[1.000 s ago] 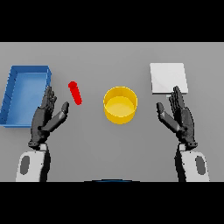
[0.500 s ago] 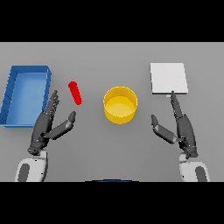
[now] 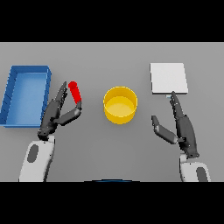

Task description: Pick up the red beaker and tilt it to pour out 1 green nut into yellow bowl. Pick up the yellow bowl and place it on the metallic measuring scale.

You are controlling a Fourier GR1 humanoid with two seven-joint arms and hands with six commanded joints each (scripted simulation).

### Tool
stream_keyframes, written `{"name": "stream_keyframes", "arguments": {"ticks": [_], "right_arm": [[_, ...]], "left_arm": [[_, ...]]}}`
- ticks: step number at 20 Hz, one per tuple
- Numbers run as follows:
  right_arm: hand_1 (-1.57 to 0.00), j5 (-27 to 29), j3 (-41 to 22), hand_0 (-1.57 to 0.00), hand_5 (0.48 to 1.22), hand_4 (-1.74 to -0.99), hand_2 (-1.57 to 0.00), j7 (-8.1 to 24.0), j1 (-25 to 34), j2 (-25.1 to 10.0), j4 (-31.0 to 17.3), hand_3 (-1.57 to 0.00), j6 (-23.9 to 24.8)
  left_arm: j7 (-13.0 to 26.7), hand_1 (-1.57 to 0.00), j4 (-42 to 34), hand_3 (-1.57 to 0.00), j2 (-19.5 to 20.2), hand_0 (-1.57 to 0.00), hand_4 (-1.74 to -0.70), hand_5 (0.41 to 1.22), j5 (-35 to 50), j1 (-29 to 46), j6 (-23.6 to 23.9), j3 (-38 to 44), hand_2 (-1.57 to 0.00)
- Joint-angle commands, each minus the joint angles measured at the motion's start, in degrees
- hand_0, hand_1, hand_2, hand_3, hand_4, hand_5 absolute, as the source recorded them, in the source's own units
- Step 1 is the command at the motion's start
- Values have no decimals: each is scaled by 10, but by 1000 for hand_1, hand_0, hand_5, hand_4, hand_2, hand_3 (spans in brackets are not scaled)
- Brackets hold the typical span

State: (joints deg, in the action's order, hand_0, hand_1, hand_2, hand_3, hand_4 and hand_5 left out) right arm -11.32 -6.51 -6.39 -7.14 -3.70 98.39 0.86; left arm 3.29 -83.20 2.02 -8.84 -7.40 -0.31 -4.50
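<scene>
Red cylindrical beaker (image 3: 75,92), long axis running eleven-to-five, lies between the thumb and fingers of the nearer, left hand (image 3: 56,114).

Bare table separates yellow bowl (image 3: 120,105) from measuring scale (image 3: 169,78).

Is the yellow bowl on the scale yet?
No. The yellow bowl sits on the grey table, well left of the scale, with bare table between them; neither hand touches it.

No readable text anywhere. No labels, brands, numbers or signs on any object or on the table.
</scene>
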Motion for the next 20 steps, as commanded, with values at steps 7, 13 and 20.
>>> {"name": "stream_keyframes", "arguments": {"ticks": [7,13,20], "right_arm": [[1,11,7,1,688,-1338,1,12,-2,-3,8,1,-2],[1,19,12,1,685,-1332,1,11,9,-2,-2,1,-5],[1,16,14,1,682,-1298,1,17,3,-7,8,1,-3]], "left_arm": [[-25,1,135,1,-6,1,-1333,714,5,-86,9,36,1],[-42,1,208,1,-1,1,-1314,704,-2,-153,15,51,1],[-87,1,262,1,-8,1,-1363,735,4,-187,9,62,1]]}}
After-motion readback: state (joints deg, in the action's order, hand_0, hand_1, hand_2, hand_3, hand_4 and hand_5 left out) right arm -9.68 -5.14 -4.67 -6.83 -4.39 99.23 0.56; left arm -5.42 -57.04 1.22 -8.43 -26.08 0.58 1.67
